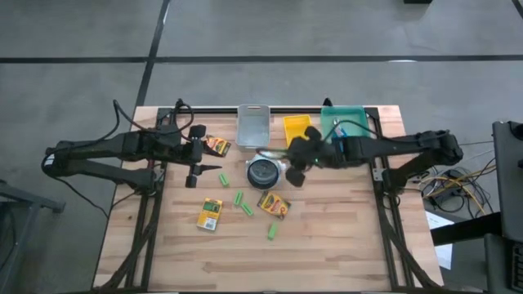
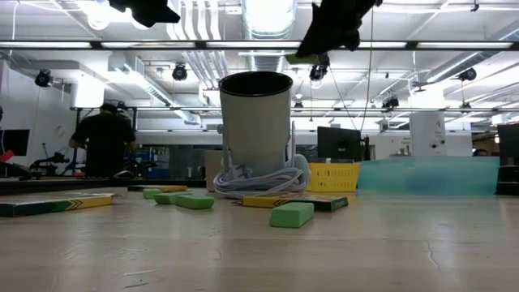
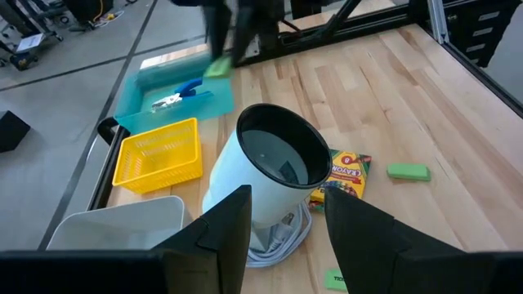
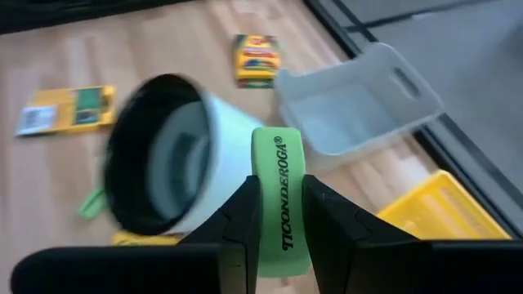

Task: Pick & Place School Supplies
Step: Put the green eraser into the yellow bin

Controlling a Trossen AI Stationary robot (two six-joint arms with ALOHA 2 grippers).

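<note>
My right gripper [image 4: 280,220] is shut on a light-green stick-like piece printed TICONDEROGA [image 4: 280,175]. It hangs in the air [image 2: 328,28] beside a white cup [image 1: 263,173], on the cup's right. My left gripper [image 3: 286,237] is open and high above the table [image 1: 200,159], left of the cup [image 3: 274,167]. Several green pieces [image 1: 238,198] and three yellow-and-green crayon boxes [image 1: 210,214] [image 1: 274,204] [image 1: 216,145] lie flat on the wood. One blue-handled scissor tool [image 3: 176,96] lies in the teal tray [image 3: 139,90]. My right gripper pinches the green piece between its two fingers [image 4: 245,216], on the piece's two long sides [image 4: 282,237]. The fingers lie along it, and its rounded end [image 4: 278,139] sticks out past the fingertips. The piece is lifted clear of the table [image 2: 298,58].
Along the far edge stand a clear bin [image 1: 253,124], a yellow basket [image 1: 297,129] and the teal tray [image 1: 343,122]. A white cord [image 2: 259,180] coils at the cup's base. The nearest quarter of the table [image 1: 327,253] is bare wood. A person [image 2: 104,138] stands far behind.
</note>
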